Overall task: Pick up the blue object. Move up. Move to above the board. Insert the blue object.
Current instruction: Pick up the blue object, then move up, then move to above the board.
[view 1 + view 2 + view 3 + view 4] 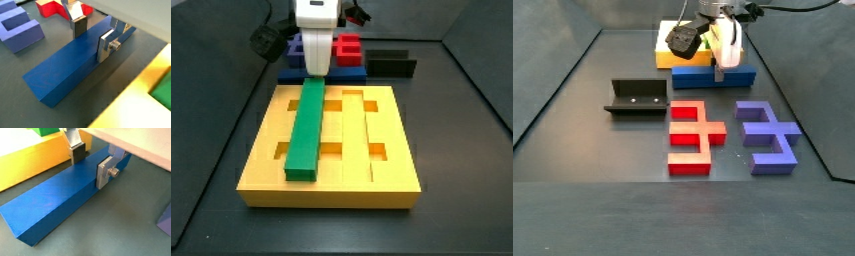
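Beside the board (671,40), the blue object (73,65) lies flat on the counter (593,130). The pincer (92,34) straddles it near the middle, fingers (105,172) apparently closed on its sides. Judgement: lift straight, keeping the bar level.

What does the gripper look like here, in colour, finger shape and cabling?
The gripper has flat silver plate fingers with dark pads and a round silver screw on one plate. In a side view its body is a white block, with black cables bundled beside it.
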{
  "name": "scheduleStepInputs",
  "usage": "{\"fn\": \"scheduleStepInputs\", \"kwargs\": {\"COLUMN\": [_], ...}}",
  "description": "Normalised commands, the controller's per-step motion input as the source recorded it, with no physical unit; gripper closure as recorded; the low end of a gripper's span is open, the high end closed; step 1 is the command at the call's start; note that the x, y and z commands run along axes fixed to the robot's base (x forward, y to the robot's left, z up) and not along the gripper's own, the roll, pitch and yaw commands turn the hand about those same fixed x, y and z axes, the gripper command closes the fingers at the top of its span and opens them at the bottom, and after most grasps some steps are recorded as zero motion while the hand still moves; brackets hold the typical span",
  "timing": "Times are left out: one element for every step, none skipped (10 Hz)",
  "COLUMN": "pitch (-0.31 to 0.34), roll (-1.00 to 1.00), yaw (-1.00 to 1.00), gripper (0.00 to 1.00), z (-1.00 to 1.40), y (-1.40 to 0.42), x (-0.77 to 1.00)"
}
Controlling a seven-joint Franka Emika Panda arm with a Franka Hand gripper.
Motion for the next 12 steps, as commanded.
{"fn": "scheduleStepInputs", "kwargs": {"pitch": [0.0,0.0,0.0,0.0,-0.023,0.01,-0.009,0.0,0.041,0.039,0.027,0.056], "roll": [0.0,0.0,0.0,0.0,0.0,-0.01,-0.03,0.0,0.0,-0.02,-0.06,-0.06], "yaw": [0.0,0.0,0.0,0.0,-0.03,-0.05,-0.03,0.0,0.0,0.0,-0.01,-0.01], "gripper": [1.0,1.0,1.0,1.0,1.0,1.0,1.0,1.0,1.0,1.0,1.0,1.0], "z": [0.0,0.0,0.0,0.83,0.86,0.64,0.32,1.4,1.4,1.4,1.4,1.4], "y": [0.0,0.0,0.0,0.0,0.0,-0.01,0.0,0.0,0.0,0.0,0.0,0.0], "x": [0.0,0.0,0.0,0.0,0.05,-0.01,-0.01,0.0,-0.03,-0.04,0.0,0.02]}}
